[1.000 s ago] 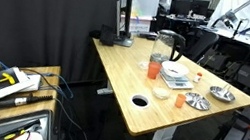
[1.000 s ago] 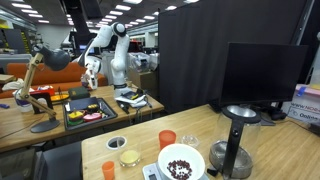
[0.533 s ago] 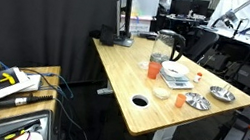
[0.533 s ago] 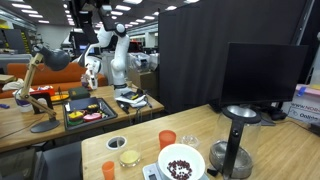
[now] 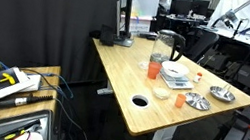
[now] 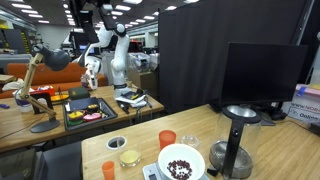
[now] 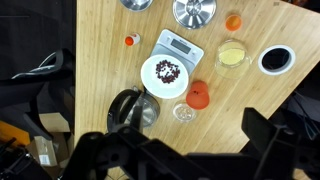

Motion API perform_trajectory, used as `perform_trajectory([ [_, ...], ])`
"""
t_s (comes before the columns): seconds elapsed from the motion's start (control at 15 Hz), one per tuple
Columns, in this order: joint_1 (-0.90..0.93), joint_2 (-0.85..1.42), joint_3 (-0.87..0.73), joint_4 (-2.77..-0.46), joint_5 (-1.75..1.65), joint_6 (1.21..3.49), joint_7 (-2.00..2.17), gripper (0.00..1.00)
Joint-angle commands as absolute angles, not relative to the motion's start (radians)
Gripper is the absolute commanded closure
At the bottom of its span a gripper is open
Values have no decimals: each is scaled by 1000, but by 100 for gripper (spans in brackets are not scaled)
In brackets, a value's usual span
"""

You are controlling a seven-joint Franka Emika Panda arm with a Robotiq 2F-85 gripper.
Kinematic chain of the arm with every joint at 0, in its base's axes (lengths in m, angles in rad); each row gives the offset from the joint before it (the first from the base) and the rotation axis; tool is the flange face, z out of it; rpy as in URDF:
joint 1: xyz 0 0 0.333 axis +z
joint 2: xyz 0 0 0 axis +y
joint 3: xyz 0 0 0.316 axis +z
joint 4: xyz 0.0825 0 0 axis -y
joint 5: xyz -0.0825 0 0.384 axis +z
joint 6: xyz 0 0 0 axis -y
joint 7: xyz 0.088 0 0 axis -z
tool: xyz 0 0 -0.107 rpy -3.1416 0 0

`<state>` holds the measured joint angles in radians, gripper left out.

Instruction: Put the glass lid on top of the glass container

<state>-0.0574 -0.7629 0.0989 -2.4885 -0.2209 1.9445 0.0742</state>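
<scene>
My gripper (image 7: 185, 150) shows in the wrist view, as two dark fingers spread wide at the bottom edge. It is open, empty and high above the wooden table (image 7: 120, 70). Below it stand a small clear glass container (image 7: 184, 113), also in an exterior view (image 5: 157, 55), and a dark glass kettle (image 7: 133, 108). A round dark cable hole with a pale rim (image 7: 275, 60) is near the table edge and shows in both exterior views (image 5: 139, 100) (image 6: 117, 143). A low glass dish of yellowish stuff (image 7: 231, 55) sits beside it.
A white bowl of dark beans (image 7: 165, 72) sits on a scale. An orange cup (image 7: 198, 95) stands next to the clear glass. Two metal dishes (image 7: 194, 12) and a small orange bottle (image 7: 131, 40) lie further off. A second bench with a tray (image 6: 88, 110) stands behind.
Nothing on the table has moved. My gripper at the top of an exterior view has shifted slightly to the right.
</scene>
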Motion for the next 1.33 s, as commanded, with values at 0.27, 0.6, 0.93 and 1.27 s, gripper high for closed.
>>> perform_trajectory([
  [0.27,-15,-657,86,-2469,-211,2043,64,0],
  [0.6,5,-411,84,-2384,-218,2215,32,0],
  [0.93,1,-292,90,-2332,-232,2291,66,0],
  [1.27,-1,-229,88,-2284,-247,2304,78,0],
])
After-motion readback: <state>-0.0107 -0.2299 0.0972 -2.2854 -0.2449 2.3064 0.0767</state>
